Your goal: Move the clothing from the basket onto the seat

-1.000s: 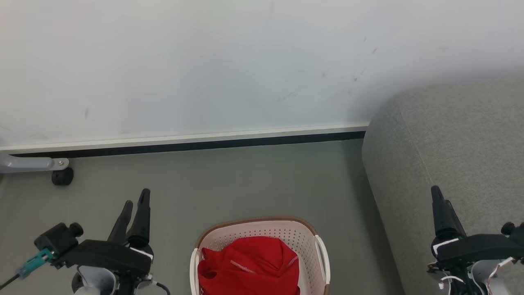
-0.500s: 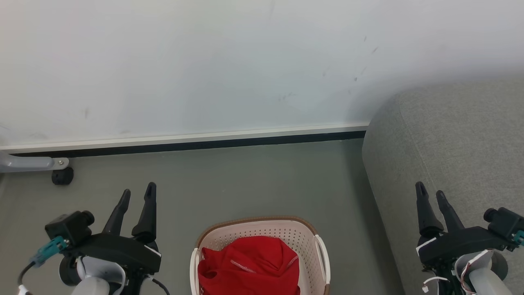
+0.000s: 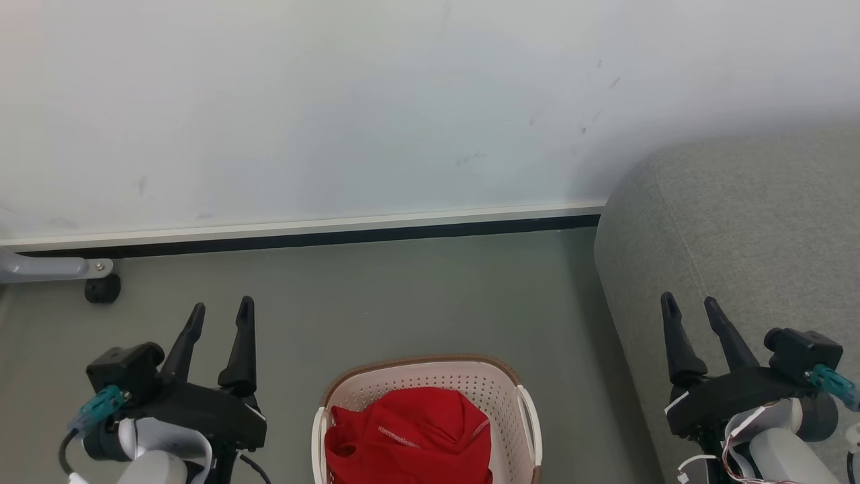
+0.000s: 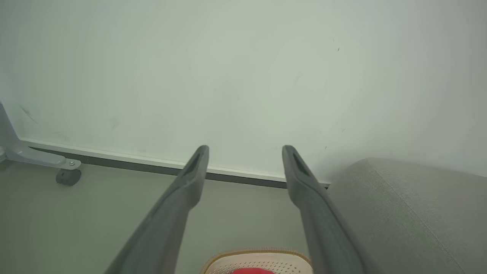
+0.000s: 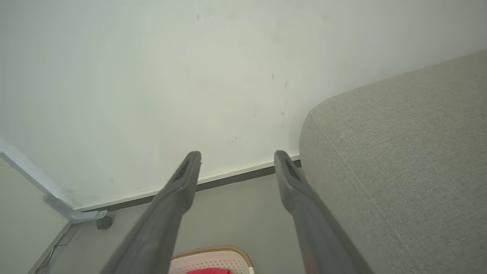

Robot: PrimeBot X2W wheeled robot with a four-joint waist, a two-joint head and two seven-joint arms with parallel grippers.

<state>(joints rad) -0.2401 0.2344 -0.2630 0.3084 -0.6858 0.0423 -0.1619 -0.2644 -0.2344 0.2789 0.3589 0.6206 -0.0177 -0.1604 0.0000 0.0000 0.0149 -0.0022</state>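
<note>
Both pairs of fingers are spread apart and hold nothing. The left fingers (image 3: 240, 343) hover over the grey-green floor (image 3: 403, 296) left of the basket (image 3: 423, 361), tips pointing toward the far wall (image 3: 336, 101). The right fingers (image 3: 677, 339) hover to the basket's right, seen against the near left side of the seat (image 3: 752, 228).

The basket, cream-white with perforated walls and a brown rim, stands on the floor between the two arms. Inside it lies the clothing (image 3: 410, 437), a crumpled bright red heap with a thin pale striped trim showing.

The seat, grey fabric with a rounded corner and a seam, stands to the right of the basket, close beside it but apart. The wall is white with a few small dark marks, edged below by a pale baseboard (image 3: 336, 225) over a dark strip. At the far left, a black caster (image 3: 102, 289) on a pale metal leg (image 3: 47, 267) rests on the floor.
</note>
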